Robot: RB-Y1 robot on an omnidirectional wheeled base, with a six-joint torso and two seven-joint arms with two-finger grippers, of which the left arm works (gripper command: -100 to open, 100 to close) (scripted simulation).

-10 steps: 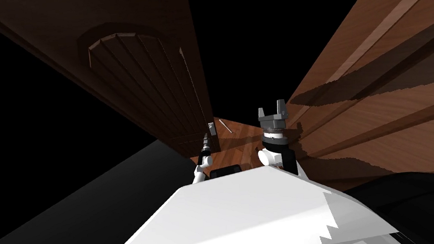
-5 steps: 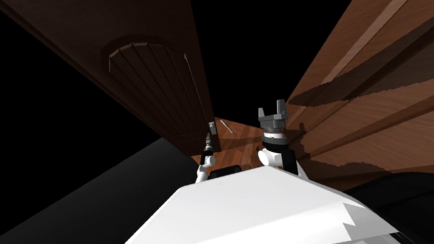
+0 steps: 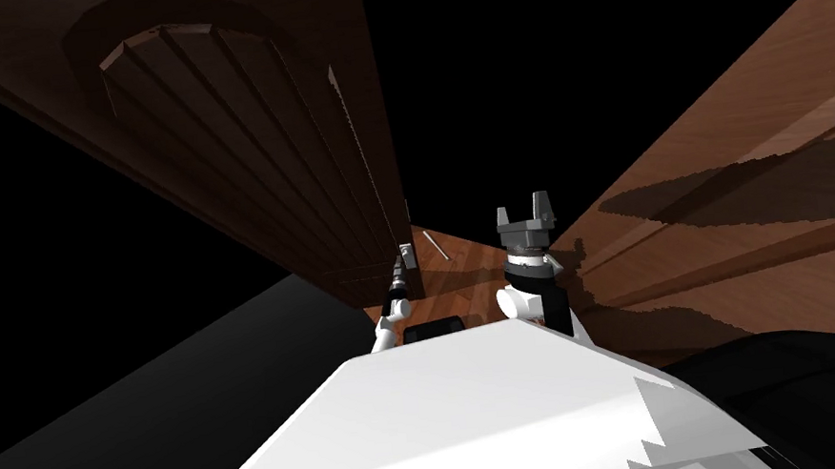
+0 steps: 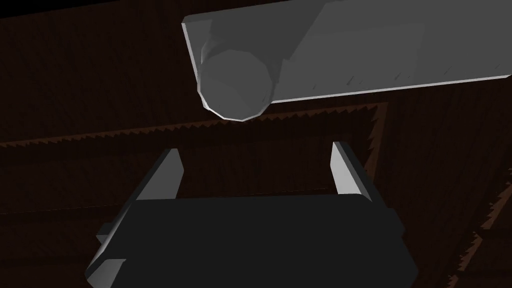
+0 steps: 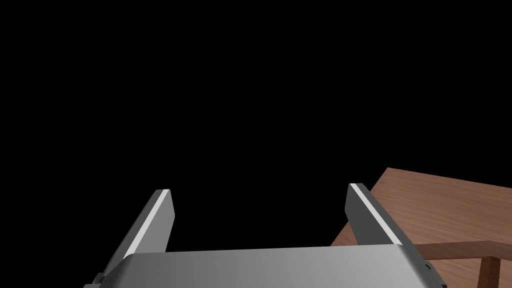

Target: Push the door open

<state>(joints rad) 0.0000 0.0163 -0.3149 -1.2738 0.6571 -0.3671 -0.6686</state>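
Since the earlier pictures the whole head view has shifted, so I have moved: the dark brown door (image 3: pixel 379 154) with its arched panel (image 3: pixel 234 139) now looks larger, on my left. The left gripper (image 4: pixel 255 147), fingers spread and holding nothing, is close before the door's face, just beside the grey handle (image 4: pixel 235 85) and its plate (image 4: pixel 380 50). The right gripper (image 3: pixel 523 209) is raised near a brown wooden wall (image 3: pixel 759 117), fingers also apart, facing a black area (image 5: pixel 250 75).

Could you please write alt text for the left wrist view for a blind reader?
The left hand, open and empty, faces a dark brown door up close. A grey door handle with a round end lies just ahead of the hand.
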